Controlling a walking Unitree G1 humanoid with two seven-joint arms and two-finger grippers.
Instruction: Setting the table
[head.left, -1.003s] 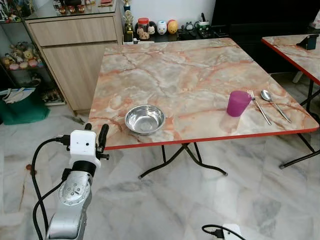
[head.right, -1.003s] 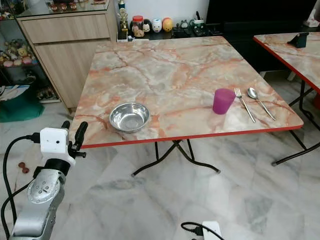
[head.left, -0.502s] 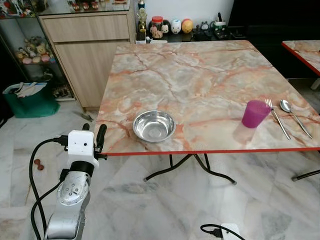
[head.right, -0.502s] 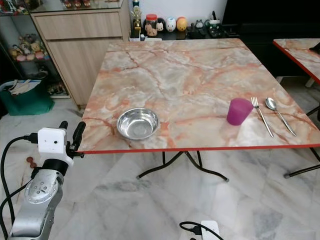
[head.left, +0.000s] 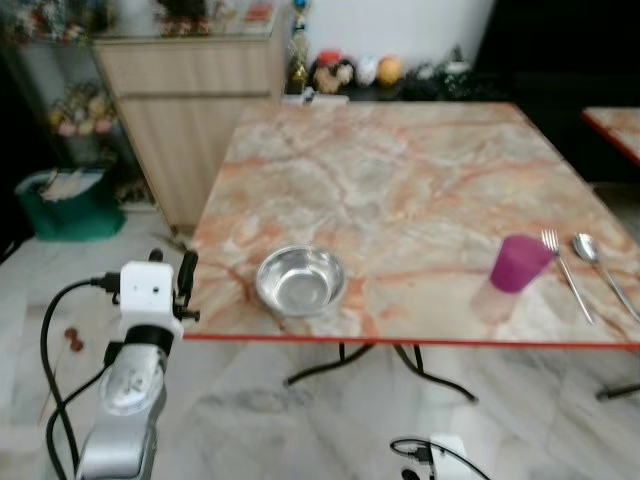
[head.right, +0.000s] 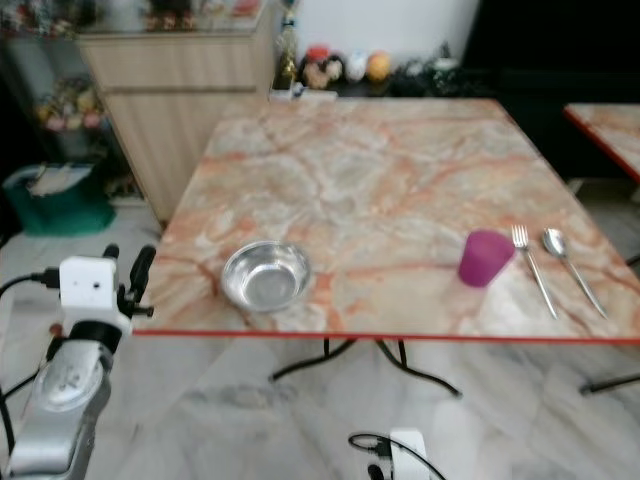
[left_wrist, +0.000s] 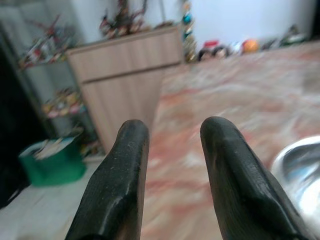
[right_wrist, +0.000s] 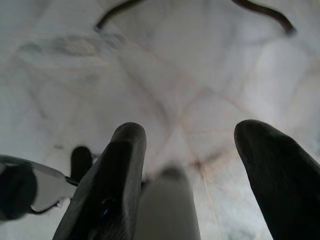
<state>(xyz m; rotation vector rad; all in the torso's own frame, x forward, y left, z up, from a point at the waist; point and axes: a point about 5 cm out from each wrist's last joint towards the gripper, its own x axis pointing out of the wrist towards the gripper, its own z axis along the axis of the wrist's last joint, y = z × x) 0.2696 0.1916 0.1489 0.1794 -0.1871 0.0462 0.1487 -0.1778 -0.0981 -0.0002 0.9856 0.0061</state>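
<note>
On the marble-patterned table (head.left: 400, 180) a steel bowl (head.left: 300, 280) sits near the front edge, toward the left. A purple cup (head.left: 520, 263) stands at the front right, with a fork (head.left: 566, 270) and a spoon (head.left: 603, 268) lying just to its right. My left gripper (head.left: 172, 270) is raised off the table's front-left corner, left of the bowl. In the left wrist view its fingers (left_wrist: 125, 165) stand open with nothing between them, and the bowl's rim (left_wrist: 300, 160) shows beside them. My right gripper (right_wrist: 192, 132) hangs low, open, pointing at the floor.
A wooden cabinet (head.left: 190, 90) stands behind the table's left side, with a green bag (head.left: 65, 200) on the floor beside it. Figurines (head.left: 360, 70) line a low shelf at the back. A second table (head.left: 615, 125) is at the right. Black folding legs (head.left: 340, 365) cross under the table.
The whole picture has shifted and blurred, so the camera has moved. The table's things lie where they were, and my left gripper has moved a little, still raised.
</note>
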